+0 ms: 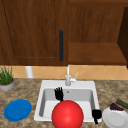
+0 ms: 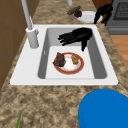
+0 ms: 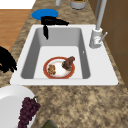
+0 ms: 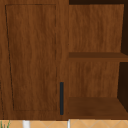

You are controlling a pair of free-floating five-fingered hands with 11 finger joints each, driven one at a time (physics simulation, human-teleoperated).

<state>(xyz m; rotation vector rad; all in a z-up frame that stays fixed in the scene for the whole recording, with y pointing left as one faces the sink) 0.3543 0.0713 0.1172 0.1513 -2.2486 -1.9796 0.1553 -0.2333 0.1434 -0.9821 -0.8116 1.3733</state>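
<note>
While the round red-rimmed plate sits flat on the floor of the white sink basin, carrying a dark chunk of food and a smaller brown piece, the left hand hovers above the basin's far half, clear of the plate. Its fingers are stretched out straight and fanned toward the faucet side, thumb hanging down, holding nothing. In the front view a big red disc hides the basin floor, so the side views are the ones to steer by. To do this well, I'd judge the hand should come down level beside the rim and take the plate by its bare edge, away from the food, keeping it flat so nothing slides. Over at the sink's right edge, the right hand hangs with fingers drooping, just beside a white plate with purple grapes on the speckled stone surface. A blue plate lies left of the sink.
</note>
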